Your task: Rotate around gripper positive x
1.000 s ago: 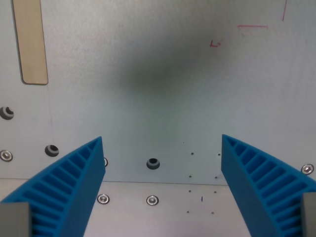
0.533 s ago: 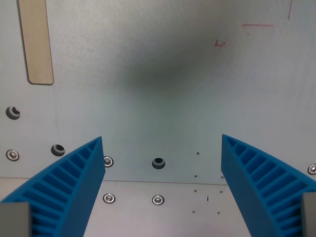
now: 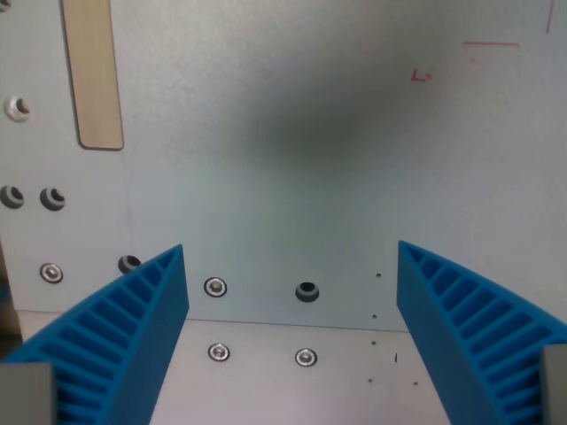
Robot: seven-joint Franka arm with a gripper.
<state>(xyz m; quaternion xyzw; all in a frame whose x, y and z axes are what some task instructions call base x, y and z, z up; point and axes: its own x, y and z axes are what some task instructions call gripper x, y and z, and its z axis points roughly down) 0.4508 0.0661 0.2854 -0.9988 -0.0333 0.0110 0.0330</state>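
Shifted toward the wrist view's right since the earlier pictures: the whole scene, so camera motion is inferred, not motion of the fixtures.

Bench (image 3: 292, 159): grey metal plate, rigid, bolted; seam near the lower edge.
Hand (image 3: 292, 328): blue ribbed fingers (image 3: 124, 336) spread wide, nothing held between them.
Wooden strip (image 3: 91, 75): inset at upper left, flat.
Red marks (image 3: 489, 44): upper right, faint.
Screws (image 3: 214, 286): small, flush.

Task's thing: none to grasp; the motion is a rotation of the hand itself, judged free of load or contact.
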